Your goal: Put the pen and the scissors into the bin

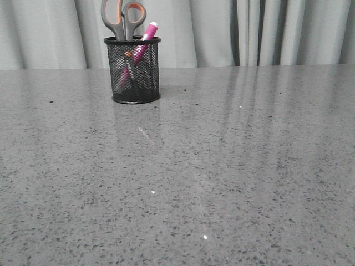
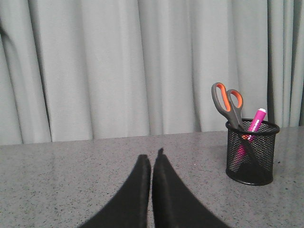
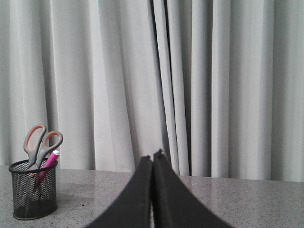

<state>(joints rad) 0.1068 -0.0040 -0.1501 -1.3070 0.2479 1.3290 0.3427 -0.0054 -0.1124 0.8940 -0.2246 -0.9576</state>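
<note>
The black wire-mesh bin (image 1: 132, 71) stands upright left of centre on the table, near the curtain. The grey scissors (image 1: 122, 18) with orange loop linings stand in it, handles up and blades down inside. Beside them the magenta pen (image 1: 145, 37) leans in the bin with its white end up. The left wrist view shows the bin (image 2: 251, 152), scissors (image 2: 228, 103) and pen (image 2: 256, 120) off to one side of my left gripper (image 2: 151, 156), which is shut and empty. My right gripper (image 3: 152, 157) is also shut and empty, well away from the bin (image 3: 33, 189). Neither gripper appears in the front view.
A speckled grey stone table (image 1: 222, 166) stretches from the front edge to the pale grey curtain (image 1: 266, 33) hanging behind it. Nothing else stands on the table apart from the bin.
</note>
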